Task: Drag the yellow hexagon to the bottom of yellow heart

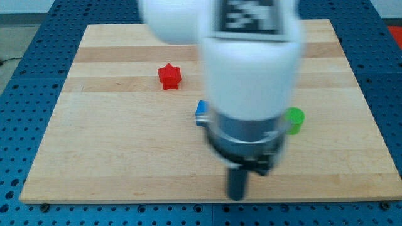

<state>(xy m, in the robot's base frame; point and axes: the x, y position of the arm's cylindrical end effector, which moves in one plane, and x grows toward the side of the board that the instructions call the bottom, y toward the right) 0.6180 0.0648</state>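
Note:
My arm's white body fills the middle of the camera view and hides much of the board. The dark rod comes down from it, and my tip (237, 196) sits near the board's bottom edge. Neither a yellow hexagon nor a yellow heart shows; either may be hidden behind the arm. A blue block (201, 112) peeks out at the arm's left side, well above my tip. A green cylinder (294, 120) shows at the arm's right side. A red star (169, 76) lies further up and to the left.
The wooden board (113, 157) lies on a blue perforated table (19, 94). The board's bottom edge runs just below my tip.

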